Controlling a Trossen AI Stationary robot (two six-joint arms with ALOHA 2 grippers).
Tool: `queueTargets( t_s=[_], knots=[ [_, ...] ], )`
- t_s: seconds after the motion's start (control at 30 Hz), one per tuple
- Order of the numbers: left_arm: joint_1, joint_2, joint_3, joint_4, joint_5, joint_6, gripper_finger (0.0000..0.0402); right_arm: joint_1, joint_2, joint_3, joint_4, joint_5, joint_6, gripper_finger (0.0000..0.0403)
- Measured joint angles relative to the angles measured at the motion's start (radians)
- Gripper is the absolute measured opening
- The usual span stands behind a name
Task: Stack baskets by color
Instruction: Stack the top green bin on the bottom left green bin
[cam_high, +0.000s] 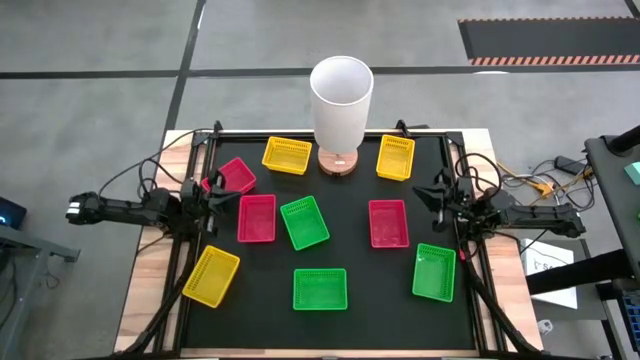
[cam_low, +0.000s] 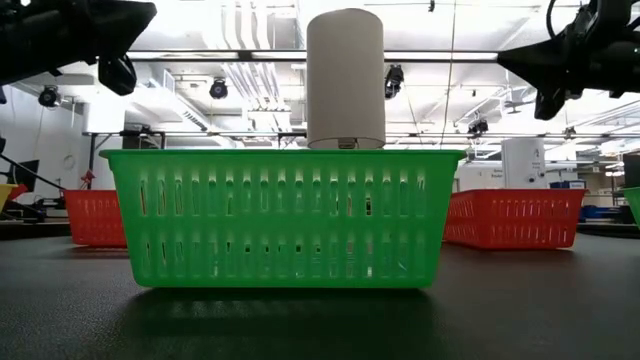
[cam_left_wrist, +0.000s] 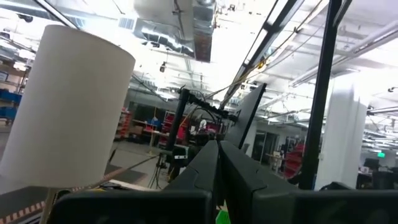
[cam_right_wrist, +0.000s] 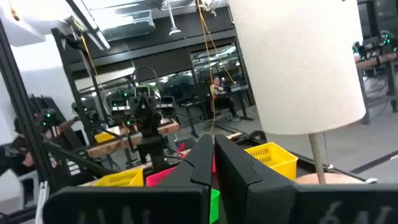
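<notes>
We note the left gripper (cam_high: 222, 192) parked at the table's left edge, fingers pressed together, holding nothing. Just beside it lies a red-pink basket (cam_high: 233, 177), tilted; a second red-pink basket (cam_high: 256, 218) sits just inward of that. Nearer the front left corner we see a yellow basket (cam_high: 211, 275), angled. Another yellow basket (cam_high: 287, 154) lies at the back, left of the tall white cylinder (cam_high: 341, 100) on its wooden base (cam_high: 338, 161). A green basket (cam_high: 304, 222) rests mid-table, just right of the second red-pink one; a second green basket (cam_high: 320, 289) lies at the front centre. Right of the cylinder we log a third yellow basket (cam_high: 395, 157), then a third red-pink basket (cam_high: 388, 222), then a third green basket (cam_high: 434, 271) toward the front right. None are stacked. The right gripper (cam_high: 441, 195) waits at the right edge, fingers pressed together, empty.
</notes>
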Motion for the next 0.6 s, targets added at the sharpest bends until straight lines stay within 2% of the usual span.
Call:
queueTargets(
  t_s=[0.27,0.43,0.6],
  knots=[
    [0.0,0.051,0.001,0.066,0.0,0.0,0.0,0.0,0.0,0.0,0.005,0.0,-0.069,0.0009],
    [0.0,0.12,0.002,0.186,0.0,0.0,0.0,0.0,0.0,0.0,0.005,0.0,-0.166,0.0009],
    [0.0,0.206,0.006,0.266,0.0,-0.002,0.0,0.001,0.007,0.0,0.008,-0.033,-0.123,0.0009]
  ],
)
